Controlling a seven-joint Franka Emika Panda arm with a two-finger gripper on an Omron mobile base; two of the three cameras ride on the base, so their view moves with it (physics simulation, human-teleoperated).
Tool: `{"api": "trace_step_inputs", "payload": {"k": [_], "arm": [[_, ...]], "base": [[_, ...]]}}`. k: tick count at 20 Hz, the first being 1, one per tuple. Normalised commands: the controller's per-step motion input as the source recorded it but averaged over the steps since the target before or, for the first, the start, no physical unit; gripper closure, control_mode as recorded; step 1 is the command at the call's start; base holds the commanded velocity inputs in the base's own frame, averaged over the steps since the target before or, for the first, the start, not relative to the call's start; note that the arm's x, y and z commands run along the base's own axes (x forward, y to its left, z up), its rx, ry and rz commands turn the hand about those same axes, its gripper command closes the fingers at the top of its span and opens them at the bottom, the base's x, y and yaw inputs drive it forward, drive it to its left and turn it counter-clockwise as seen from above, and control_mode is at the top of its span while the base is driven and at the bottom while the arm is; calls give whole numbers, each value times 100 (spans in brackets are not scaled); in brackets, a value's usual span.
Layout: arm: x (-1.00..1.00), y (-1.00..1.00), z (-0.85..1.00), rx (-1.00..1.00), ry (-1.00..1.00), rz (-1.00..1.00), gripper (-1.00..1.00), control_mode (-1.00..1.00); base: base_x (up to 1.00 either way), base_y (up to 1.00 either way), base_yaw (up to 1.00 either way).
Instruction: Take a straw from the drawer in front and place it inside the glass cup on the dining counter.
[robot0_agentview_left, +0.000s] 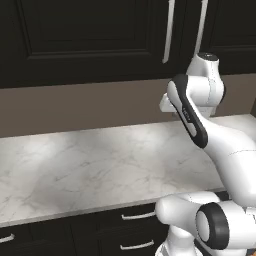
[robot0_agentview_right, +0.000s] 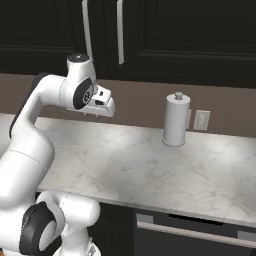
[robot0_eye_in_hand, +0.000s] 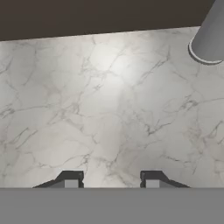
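Observation:
My gripper (robot0_eye_in_hand: 112, 180) is open, its two dark fingertips (robot0_eye_in_hand: 71, 179) set wide apart with nothing between them. It hangs above bare marble worktop (robot0_eye_in_hand: 109, 109), facing down at it. In the right base view the hand (robot0_agentview_right: 101, 108) is held out level from the arm, well above the worktop (robot0_agentview_right: 150, 165). Black drawer fronts with slim silver handles (robot0_agentview_left: 137, 216) sit shut under the worktop's front edge; I cannot tell which is the wide drawer. The red straw, the glass cup and the dining counter are out of view.
A tall white paper-towel roll (robot0_agentview_right: 176, 120) stands at the back of the worktop, right of the hand, and also shows at the hand view's corner (robot0_eye_in_hand: 212, 35). A wall outlet (robot0_agentview_right: 202, 120) is beside it. Dark upper cabinets (robot0_agentview_left: 90, 35) hang above the brown wall.

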Motion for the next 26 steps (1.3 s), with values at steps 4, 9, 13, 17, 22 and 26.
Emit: {"api": "trace_step_inputs", "payload": {"k": [4,9,13,17,22,26], "arm": [[-8,0,0,0,0,0,-100,-100],[-14,0,0,0,-2,0,-100,100],[0,0,0,0,0,0,-100,100],[0,0,0,0,0,0,-100,100],[0,0,0,0,0,0,-100,100],[0,0,0,0,0,0,-100,100]], "base": [[0,0,0],[-41,0,0],[-74,-3,0],[-41,-13,1],[-3,-61,22],[0,-82,41]]}}
